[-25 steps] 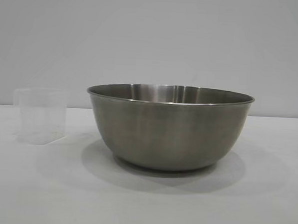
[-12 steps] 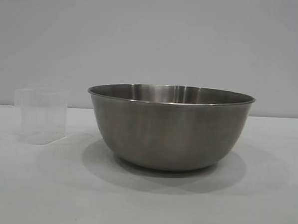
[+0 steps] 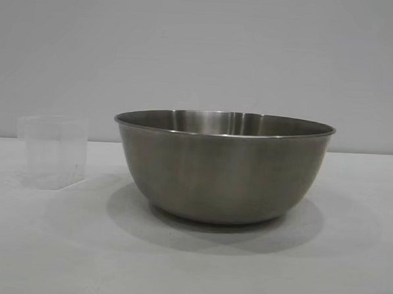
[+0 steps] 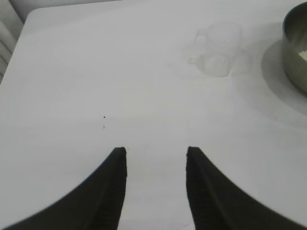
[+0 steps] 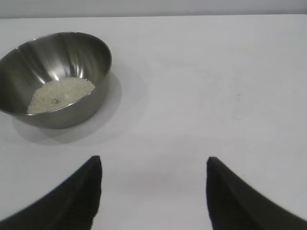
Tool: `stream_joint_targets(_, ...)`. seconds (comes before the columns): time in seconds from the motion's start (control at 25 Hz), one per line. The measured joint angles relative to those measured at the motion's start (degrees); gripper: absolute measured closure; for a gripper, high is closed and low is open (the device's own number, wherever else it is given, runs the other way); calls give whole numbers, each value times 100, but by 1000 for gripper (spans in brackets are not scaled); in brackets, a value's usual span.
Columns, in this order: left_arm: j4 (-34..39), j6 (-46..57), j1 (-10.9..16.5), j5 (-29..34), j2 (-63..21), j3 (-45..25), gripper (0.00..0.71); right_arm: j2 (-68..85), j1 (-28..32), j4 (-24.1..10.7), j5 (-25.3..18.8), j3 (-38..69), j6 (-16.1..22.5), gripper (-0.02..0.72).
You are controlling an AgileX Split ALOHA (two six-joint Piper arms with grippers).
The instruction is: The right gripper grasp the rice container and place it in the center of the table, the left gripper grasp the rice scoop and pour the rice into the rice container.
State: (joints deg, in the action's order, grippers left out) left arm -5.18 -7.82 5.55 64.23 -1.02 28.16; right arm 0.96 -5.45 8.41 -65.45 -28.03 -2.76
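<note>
Two black grippers sit nearest their wrist cameras, both empty and hanging above bare white cloth. From its own wrist view, the left gripper [image 4: 156,158] has its pointed fingers [image 4: 112,191] parted by a moderate gap, with nothing between them and nothing touched. From the other wrist view, the right gripper [image 5: 153,165] has its fingers [image 5: 225,196] spread wider, also empty and clear of every object. Both appear drawn back from the work, which suits a job that looks finished.

Farther out on the table [image 3: 190,272] stands the rice container [image 3: 223,167], a large round steel bowl, upright and roughly in the middle of the cloth in the exterior view. Its place there fits the task's call for a central spot. The right wrist view shows the bowl [image 5: 55,79] well apart from that gripper, with a low mound of rice [image 5: 60,93] lying in its bottom, so the pour seems done.

Beside the bowl, with a small gap between them, stands the rice scoop [image 3: 53,151], a small frosted plastic cup, upright on the cloth. It looks empty, though its translucent walls make that hard to confirm. The left wrist view shows the cup [image 4: 216,50] faintly, well ahead of the left fingers, set down and released.
</note>
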Motion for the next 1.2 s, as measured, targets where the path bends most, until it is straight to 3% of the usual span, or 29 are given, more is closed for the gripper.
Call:
stream_joint_targets(0.32,4,0,0,0,0,0,446,0,0,0,0,0,0,258)
stream_joint_targets(0.56,13,0,0,0,0,0,446,0,382,9,0,0,0,258)
stream_joint_targets(1.2,13,0,0,0,0,0,446,0,393,23,0,0,-93,258)
